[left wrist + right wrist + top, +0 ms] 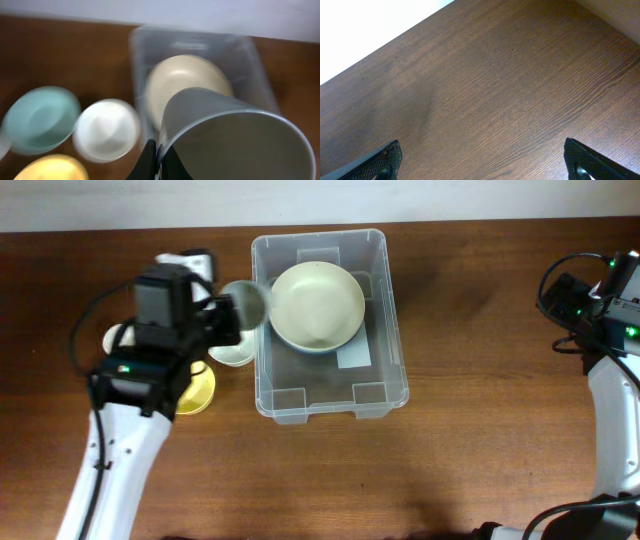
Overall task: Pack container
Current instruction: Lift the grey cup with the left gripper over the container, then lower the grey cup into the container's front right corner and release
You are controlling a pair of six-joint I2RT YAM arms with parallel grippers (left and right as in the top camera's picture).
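The clear plastic container (385, 320) stands at the table's middle with a cream bowl (318, 305) inside it. It also shows in the left wrist view (250, 55), with the cream bowl (185, 80) in it. My left gripper (159, 160) is shut on the rim of a grey cup (240, 135), held tilted just left of the container's left wall; the cup shows in the overhead view (247, 304). My right gripper (482, 162) is open and empty over bare wood at the far right.
Left of the container lie a white bowl (106, 129), a teal bowl (41, 117) and a yellow bowl (50, 169). In the overhead view the white bowl (234, 353) and yellow bowl (197, 390) show partly under the left arm.
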